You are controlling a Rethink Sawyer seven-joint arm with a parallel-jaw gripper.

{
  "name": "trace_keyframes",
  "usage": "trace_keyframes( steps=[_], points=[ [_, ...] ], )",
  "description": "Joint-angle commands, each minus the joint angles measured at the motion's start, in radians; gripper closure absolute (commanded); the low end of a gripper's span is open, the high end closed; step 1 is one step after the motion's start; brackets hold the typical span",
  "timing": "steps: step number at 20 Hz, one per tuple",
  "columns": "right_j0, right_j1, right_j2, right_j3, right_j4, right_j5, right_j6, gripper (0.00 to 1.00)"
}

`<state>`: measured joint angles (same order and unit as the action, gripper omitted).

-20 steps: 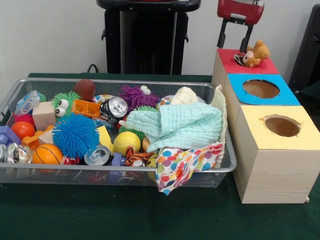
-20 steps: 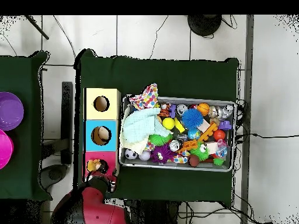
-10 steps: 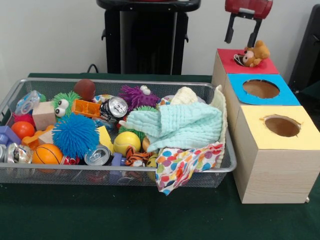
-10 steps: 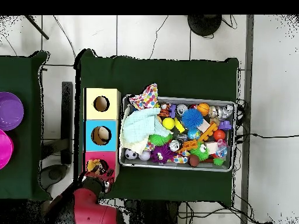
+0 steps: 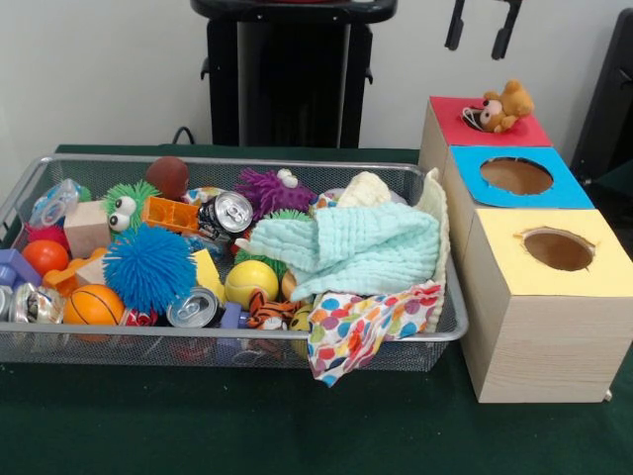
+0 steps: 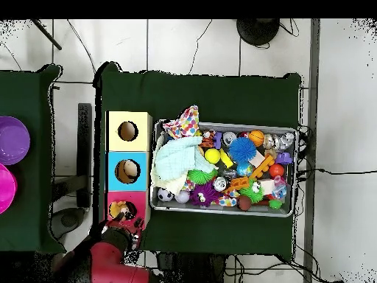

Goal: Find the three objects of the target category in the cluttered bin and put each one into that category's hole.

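The wire mesh bin (image 5: 247, 159) holds a heap of toys, cans and cloths; it also shows in the overhead view (image 6: 221, 211). A brown teddy bear (image 5: 501, 105) lies on the red-topped wooden box (image 5: 450, 117), over its hole and hiding most of it. In the overhead view the bear (image 6: 118, 210) sits at the red hole (image 6: 127, 208). My gripper (image 5: 481, 35) hangs open and empty above the bear, with only its two black fingers in the front view. In the overhead view the gripper (image 6: 124, 233) is beside the red box's near end.
Boxes with a blue-surrounded hole (image 5: 516, 176) and a yellow-surrounded hole (image 5: 559, 249) stand in a row with the red one. In the bin: mint cloth (image 5: 356, 247), dotted cloth (image 5: 366, 327) over the rim, blue spiky ball (image 5: 148, 265), cans. Purple bowl (image 6: 11, 140) on a side table.
My gripper has risen straight up from the red box, open. The teddy bear stays on the red box's top.
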<state>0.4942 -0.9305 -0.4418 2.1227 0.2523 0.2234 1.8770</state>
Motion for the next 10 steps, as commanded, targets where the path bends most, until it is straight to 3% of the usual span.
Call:
trace_keyframes(
  steps=[1,10],
  points=[
    [-0.055,-0.001,0.033,-0.053,-0.047,0.029,0.105,0.00],
    [-0.035,0.003,0.007,-0.069,-0.055,0.051,0.117,0.00]
  ],
)
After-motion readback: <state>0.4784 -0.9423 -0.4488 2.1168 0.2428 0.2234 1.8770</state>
